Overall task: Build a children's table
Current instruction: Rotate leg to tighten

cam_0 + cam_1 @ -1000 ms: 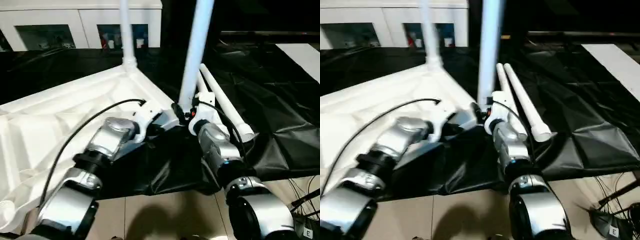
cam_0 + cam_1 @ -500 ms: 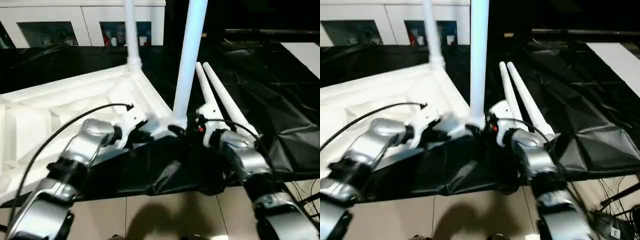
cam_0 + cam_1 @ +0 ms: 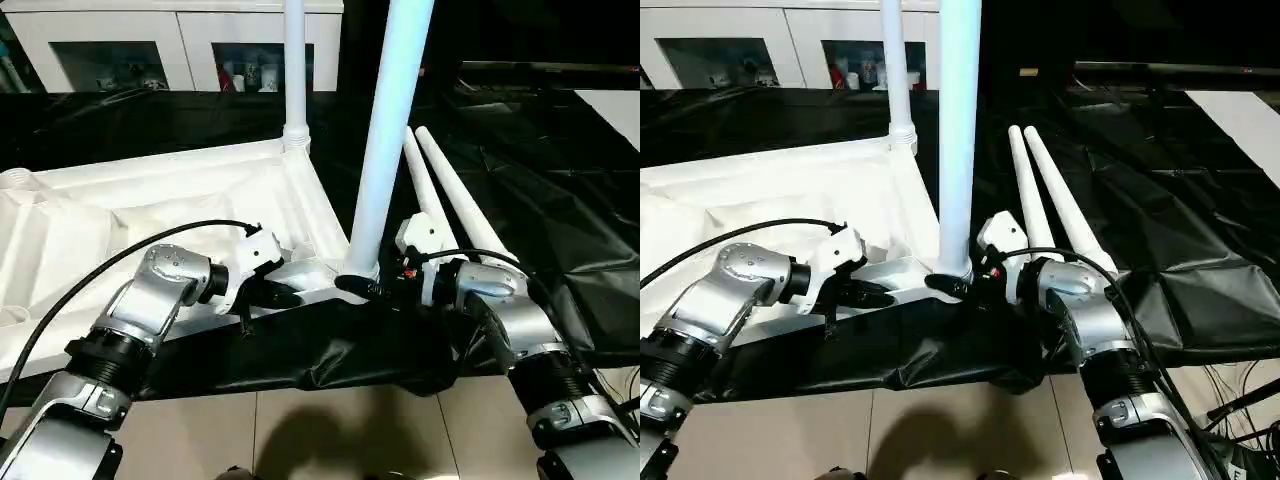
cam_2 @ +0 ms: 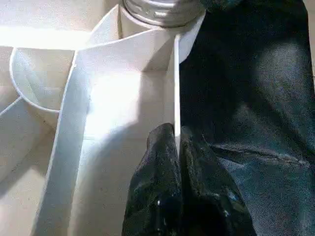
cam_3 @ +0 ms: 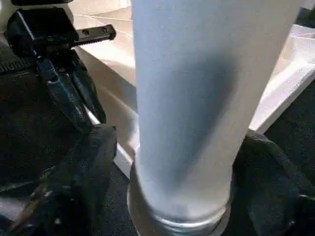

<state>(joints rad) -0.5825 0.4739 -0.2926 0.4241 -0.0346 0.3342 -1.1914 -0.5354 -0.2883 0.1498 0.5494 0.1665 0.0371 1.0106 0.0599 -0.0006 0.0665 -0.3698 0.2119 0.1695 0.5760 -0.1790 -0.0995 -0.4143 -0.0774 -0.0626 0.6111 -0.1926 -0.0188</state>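
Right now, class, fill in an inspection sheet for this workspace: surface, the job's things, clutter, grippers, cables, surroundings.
Surface: black sheet over a table, wrinkled; tiled floor at the near edge.
Job's things: tabletop lies underside up; two upright legs, the near leg and the far leg, stand in corner sockets; two loose legs lie side by side on the sheet.
Clutter: loose black wires on the floor at the right.
Grippers: left gripper shut on the tabletop's thin rim; right gripper, fingers either side of the near leg's base.
Cables: black cable loops along the left forearm.
Surroundings: white glass-door cabinet behind.
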